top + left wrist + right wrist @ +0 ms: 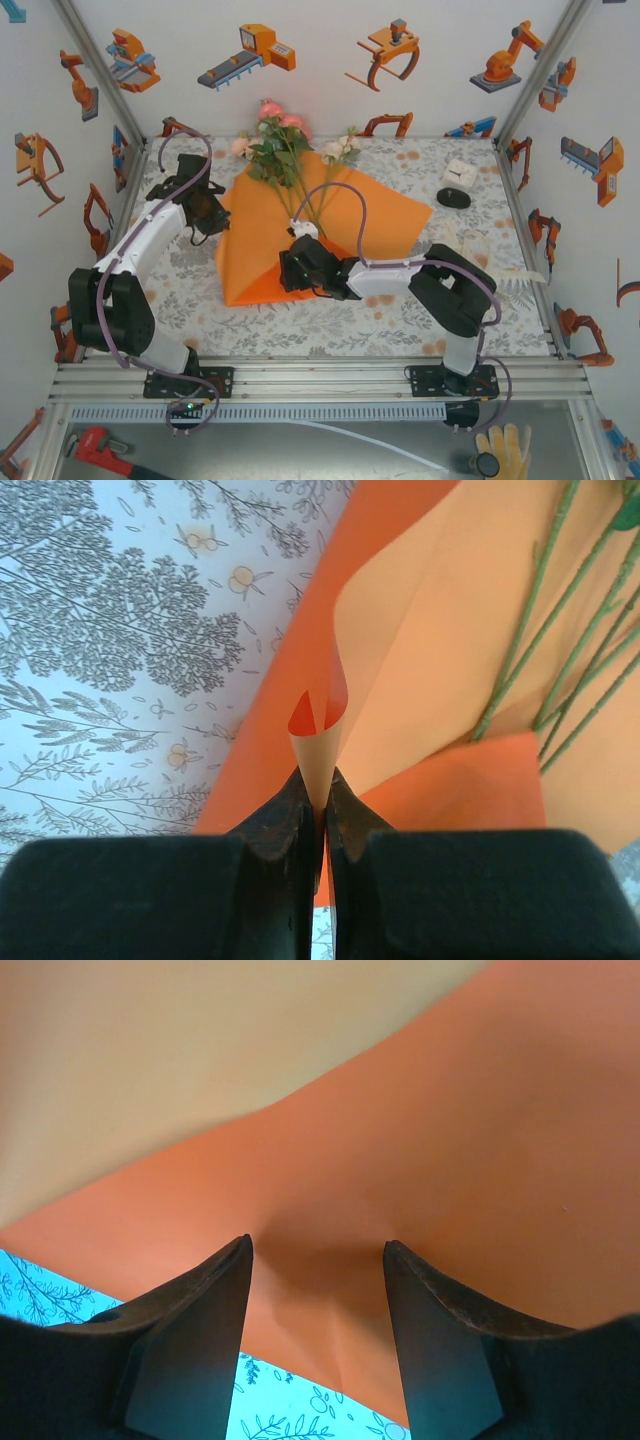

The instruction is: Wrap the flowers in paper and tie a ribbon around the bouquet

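Paper (370,215) lies spread on the desk (300,325) with the flowers (280,150) upon it, blooms toward the far wall and stems running down the sheet's middle toward the near edge. Left gripper (320,785): fingers closed on the sheet's left edge, which stands up in a curl just beside the stems. Right gripper (317,1250): fingers parted, holding nothing, poised over the near fold by the stem ends. The left arm appears better placed to roll the edge rightward across the stems; open sheet lies beyond them to receive it.
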